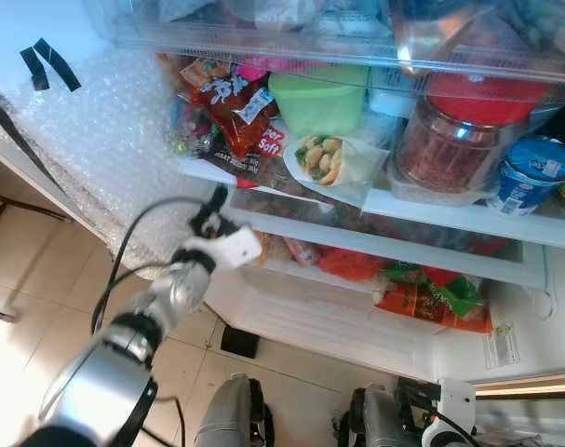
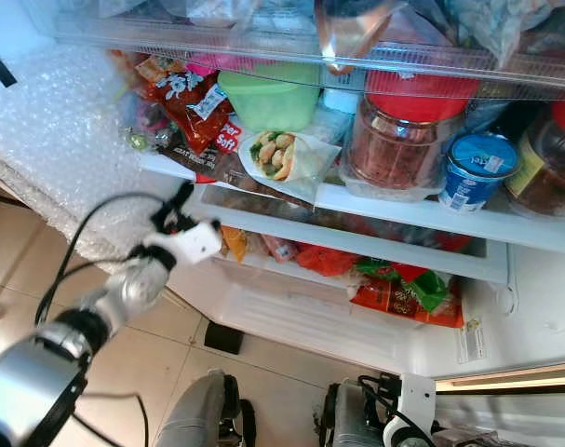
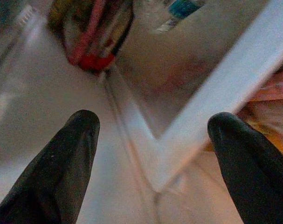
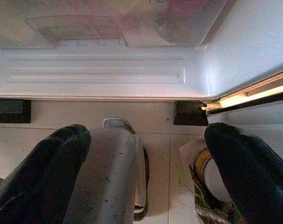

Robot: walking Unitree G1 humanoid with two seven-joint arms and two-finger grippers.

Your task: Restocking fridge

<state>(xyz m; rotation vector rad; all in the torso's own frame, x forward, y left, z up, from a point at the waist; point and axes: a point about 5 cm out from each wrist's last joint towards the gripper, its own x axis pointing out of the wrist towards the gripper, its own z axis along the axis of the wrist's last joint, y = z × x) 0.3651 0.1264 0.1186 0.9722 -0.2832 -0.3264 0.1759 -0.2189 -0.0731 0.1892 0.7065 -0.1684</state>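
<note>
The fridge stands open in front of me. Its glass shelf (image 1: 450, 216) holds red snack bags (image 1: 228, 98), a green tub (image 1: 319, 98), a wrapped sandwich (image 1: 327, 158), a red-lidded jar (image 1: 459, 135) and a blue yogurt cup (image 1: 533, 172). Below it, a clear drawer (image 1: 394, 256) contains red and green packs (image 1: 422, 298). My left gripper (image 1: 212, 209) is raised at the left front corner of that shelf, open, with nothing between its fingers (image 3: 76, 140). My right gripper (image 4: 148, 135) hangs low by the fridge's base, open and empty.
Bubble wrap (image 1: 105, 140) covers the surface left of the fridge. A higher clear shelf (image 1: 356, 42) juts out above the food. Tiled floor (image 1: 40, 279) lies below left. My own legs (image 1: 231, 414) are at the bottom, close to the fridge's white base (image 4: 99, 70).
</note>
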